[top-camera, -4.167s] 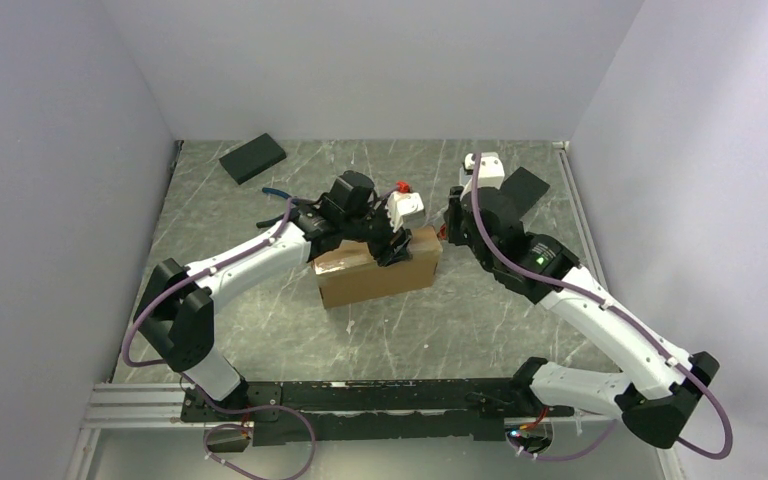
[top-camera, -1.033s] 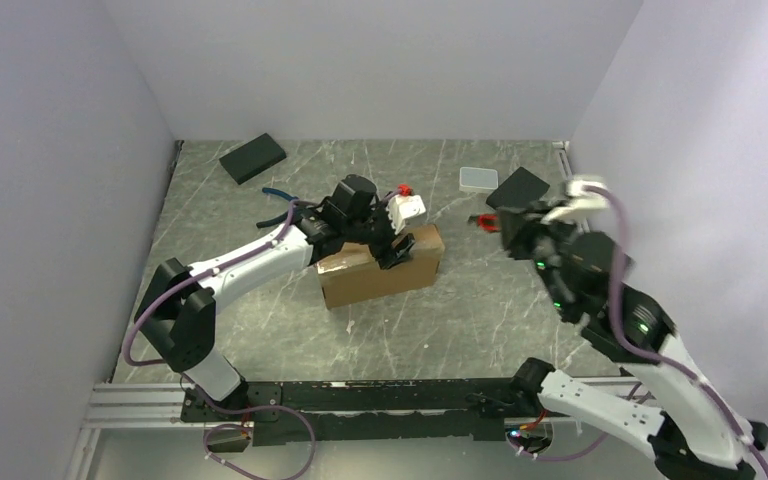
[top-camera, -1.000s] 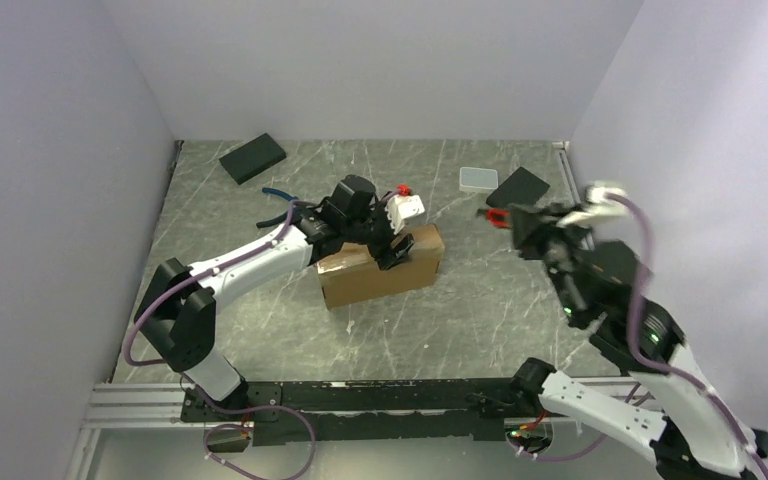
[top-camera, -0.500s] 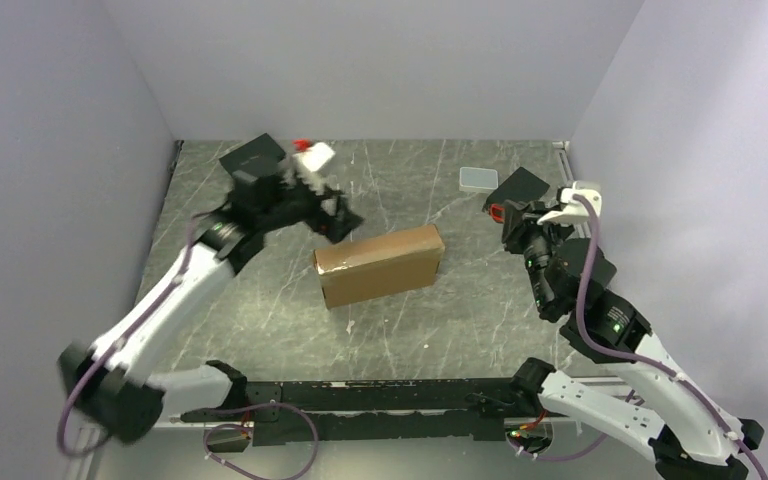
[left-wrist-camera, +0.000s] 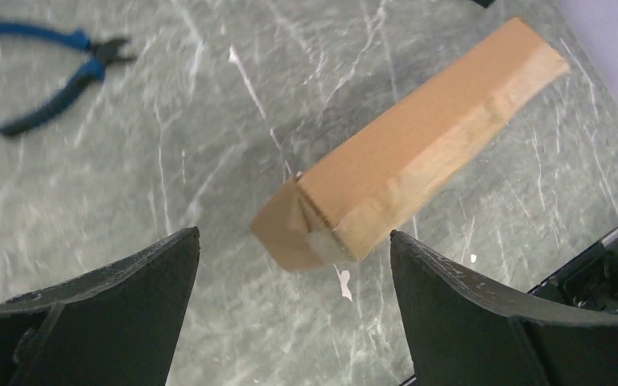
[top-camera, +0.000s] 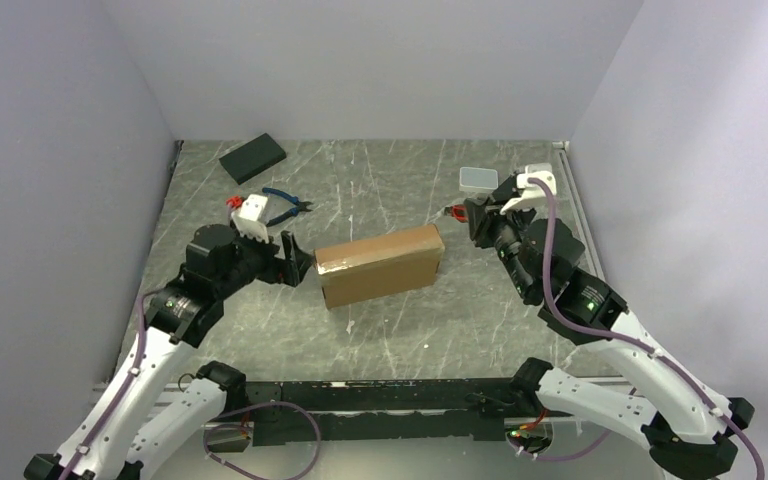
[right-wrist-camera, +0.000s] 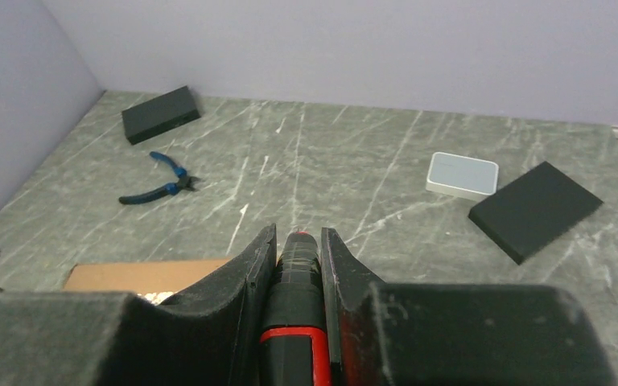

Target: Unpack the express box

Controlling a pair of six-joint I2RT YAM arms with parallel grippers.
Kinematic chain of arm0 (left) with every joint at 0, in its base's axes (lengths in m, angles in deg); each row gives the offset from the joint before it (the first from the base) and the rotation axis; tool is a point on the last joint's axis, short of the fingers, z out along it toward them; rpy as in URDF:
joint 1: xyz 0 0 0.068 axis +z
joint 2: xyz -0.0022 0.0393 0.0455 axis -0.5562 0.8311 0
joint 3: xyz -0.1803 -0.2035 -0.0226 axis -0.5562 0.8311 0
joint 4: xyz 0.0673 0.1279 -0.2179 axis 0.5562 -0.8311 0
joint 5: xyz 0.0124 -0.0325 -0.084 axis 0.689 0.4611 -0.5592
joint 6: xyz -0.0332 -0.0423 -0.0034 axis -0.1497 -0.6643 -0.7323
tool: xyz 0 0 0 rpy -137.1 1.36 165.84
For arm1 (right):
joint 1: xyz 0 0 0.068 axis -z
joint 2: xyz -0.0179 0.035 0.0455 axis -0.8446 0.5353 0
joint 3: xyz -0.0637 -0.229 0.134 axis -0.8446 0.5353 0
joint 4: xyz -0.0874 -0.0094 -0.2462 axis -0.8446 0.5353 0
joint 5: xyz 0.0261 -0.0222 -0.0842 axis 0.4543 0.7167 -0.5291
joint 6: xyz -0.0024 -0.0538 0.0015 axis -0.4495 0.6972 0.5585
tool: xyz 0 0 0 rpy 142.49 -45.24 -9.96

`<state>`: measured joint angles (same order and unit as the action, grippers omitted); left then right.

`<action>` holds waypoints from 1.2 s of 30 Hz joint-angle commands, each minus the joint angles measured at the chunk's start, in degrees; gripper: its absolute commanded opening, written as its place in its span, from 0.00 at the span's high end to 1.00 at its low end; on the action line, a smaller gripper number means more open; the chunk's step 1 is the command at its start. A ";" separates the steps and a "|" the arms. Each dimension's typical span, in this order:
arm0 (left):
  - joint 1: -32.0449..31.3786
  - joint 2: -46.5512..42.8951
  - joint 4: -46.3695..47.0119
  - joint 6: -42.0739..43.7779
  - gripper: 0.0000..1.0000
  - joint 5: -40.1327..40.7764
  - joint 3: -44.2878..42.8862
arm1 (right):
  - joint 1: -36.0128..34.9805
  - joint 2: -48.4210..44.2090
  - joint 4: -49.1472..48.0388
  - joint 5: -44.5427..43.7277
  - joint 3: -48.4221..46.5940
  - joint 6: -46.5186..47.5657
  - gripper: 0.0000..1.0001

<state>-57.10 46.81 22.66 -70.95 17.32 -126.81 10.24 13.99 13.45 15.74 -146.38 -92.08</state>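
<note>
— Left wrist view first: what do we have at our left end effector (left-wrist-camera: 291, 241)?

— We see it released, its two dark fingers (left-wrist-camera: 113, 322) spread wide with nothing between them. The taped end of the express box (left-wrist-camera: 402, 161) shows in the gap, farther off, touching neither finger.

— And from the top external view?

— There we find the left end effector just beside the box's left end. The box lies flat near the middle of the table (top-camera: 460, 330) with its lid down, its right end a little farther from us than its left.

— What of our right end effector (right-wrist-camera: 296, 240)?

— We see it clenched on a black and red tool (right-wrist-camera: 293, 281), held lengthwise between the fingers. From above, it hangs off the box's far right corner, apart from the cardboard.

— What else do we note farther out?

— Blue-handled pliers (top-camera: 285, 202) lie on the table beyond the left end effector, and a black block (top-camera: 253, 158) sits near the far left corner. On the right, a white-grey case (right-wrist-camera: 462, 175) lies just beside a second black block (right-wrist-camera: 535, 211), not touching it. Our right arm hides most of that block from above.
</note>
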 commanded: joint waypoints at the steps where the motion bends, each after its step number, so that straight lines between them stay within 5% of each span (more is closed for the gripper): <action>1: 0.37 -3.03 0.58 -13.47 0.10 6.77 5.06 | -0.15 0.95 -4.30 4.82 -2.89 0.05 1.00; 7: 0.63 -0.61 7.03 -25.40 0.06 1.15 6.50 | -0.15 1.34 -3.81 6.59 -2.74 -0.79 1.00; 24: -0.97 18.32 44.96 -41.50 0.21 -26.57 13.30 | -0.17 2.01 -4.61 8.83 -2.54 -1.72 1.00; 31: -9.34 26.92 56.57 -40.72 0.11 -25.60 12.57 | -0.15 4.08 -4.46 9.79 -3.55 -1.60 1.00; 36: -9.09 31.44 61.57 -36.36 0.04 -29.10 12.55 | -0.21 6.28 -3.03 11.84 -5.58 -1.18 1.00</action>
<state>-66.76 76.84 75.97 -110.82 -8.49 -113.32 10.24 19.45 12.80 25.31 -147.51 -93.28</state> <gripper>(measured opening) 0.939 0.252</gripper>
